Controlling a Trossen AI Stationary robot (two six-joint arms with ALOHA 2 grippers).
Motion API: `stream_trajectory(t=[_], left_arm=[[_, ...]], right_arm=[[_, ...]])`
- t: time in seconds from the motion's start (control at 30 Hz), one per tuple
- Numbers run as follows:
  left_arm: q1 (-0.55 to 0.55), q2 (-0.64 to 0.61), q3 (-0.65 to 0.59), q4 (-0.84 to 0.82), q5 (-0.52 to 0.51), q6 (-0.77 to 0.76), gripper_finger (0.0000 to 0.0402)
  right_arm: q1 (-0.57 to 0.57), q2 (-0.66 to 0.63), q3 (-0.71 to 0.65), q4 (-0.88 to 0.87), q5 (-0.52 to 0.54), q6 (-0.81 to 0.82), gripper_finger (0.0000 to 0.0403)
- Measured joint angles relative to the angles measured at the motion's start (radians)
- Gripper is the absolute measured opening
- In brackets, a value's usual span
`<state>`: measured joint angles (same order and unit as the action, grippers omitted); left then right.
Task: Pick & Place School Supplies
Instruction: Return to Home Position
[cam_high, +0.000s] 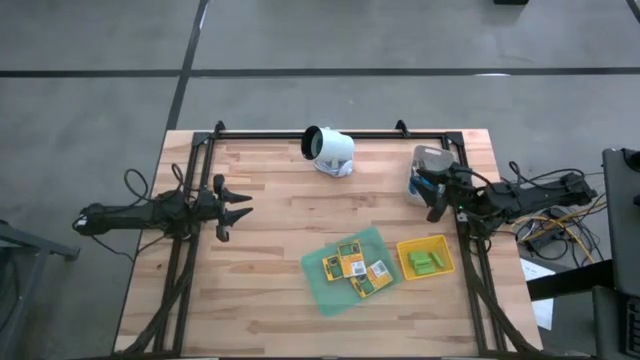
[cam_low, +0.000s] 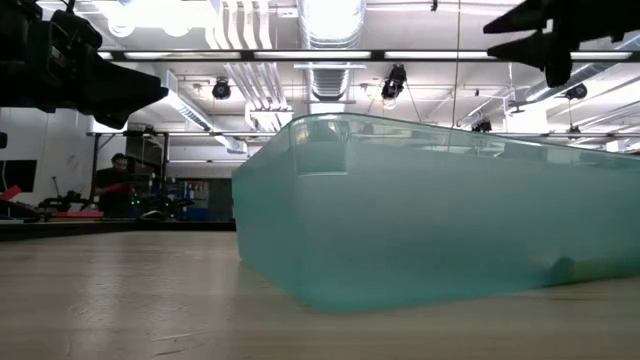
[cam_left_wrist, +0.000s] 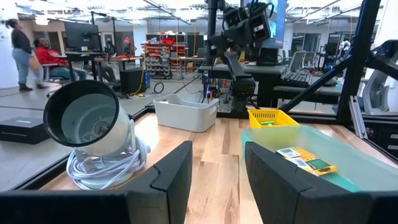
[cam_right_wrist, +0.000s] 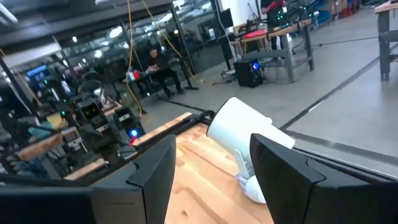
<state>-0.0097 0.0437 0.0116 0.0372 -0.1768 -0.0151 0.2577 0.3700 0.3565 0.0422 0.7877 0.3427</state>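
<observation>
Three yellow-and-green packets (cam_high: 352, 265) (cam_left_wrist: 305, 158) lie flat in the translucent green tray (cam_high: 320, 285) (cam_left_wrist: 348, 149) (cam_low: 420, 220). Several light-green blocks (cam_high: 424, 262) lie in the yellow tray (cam_high: 405, 250) (cam_left_wrist: 270, 116). Something blue (cam_high: 415, 186) shows at the grey bin (cam_high: 428, 158) (cam_left_wrist: 185, 114); I cannot tell whether it is a scissor-like tool. My right gripper (cam_high: 433, 197) (cam_right_wrist: 214, 146) is open and empty, raised over the bin's near side. My left gripper (cam_high: 245, 205) (cam_left_wrist: 217, 152) is open and empty, above the table's left part, pointing right.
A white lamp-like device with a coiled cord (cam_high: 328, 150) (cam_left_wrist: 93, 124) (cam_right_wrist: 245, 134) stands near the table's far edge, between the arms. A black frame rail (cam_high: 330, 133) runs along the far edge. Bare wood lies between my left gripper and the green tray. People show in the room beyond.
</observation>
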Motion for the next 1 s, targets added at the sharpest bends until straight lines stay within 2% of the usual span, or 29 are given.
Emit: stream_trajectory(t=[0.57, 0.77, 0.87, 1.0], left_arm=[[0.0, 0.0, 0.0, 0.0, 0.0, 0.0, 0.0154], [0.0, 0.0, 0.0, 0.0, 0.0, 0.0, 0.0154], [0.0, -0.001, 0.0, 0.0, 0.001, 0.0, 0.0154], [0.0, -0.001, 0.0, 0.0, 0.002, 0.0, 0.0154]], right_arm=[[0.0, -0.37, -0.288, 0.051, 0.001, 0.149, 0.0203], [0.0, -0.366, -0.347, 0.09, 0.04, 0.207, 0.0203], [0.0, -0.366, -0.348, 0.028, 0.054, 0.249, 0.0203], [0.0, -0.334, -0.348, 0.016, 0.052, 0.227, 0.0203]])
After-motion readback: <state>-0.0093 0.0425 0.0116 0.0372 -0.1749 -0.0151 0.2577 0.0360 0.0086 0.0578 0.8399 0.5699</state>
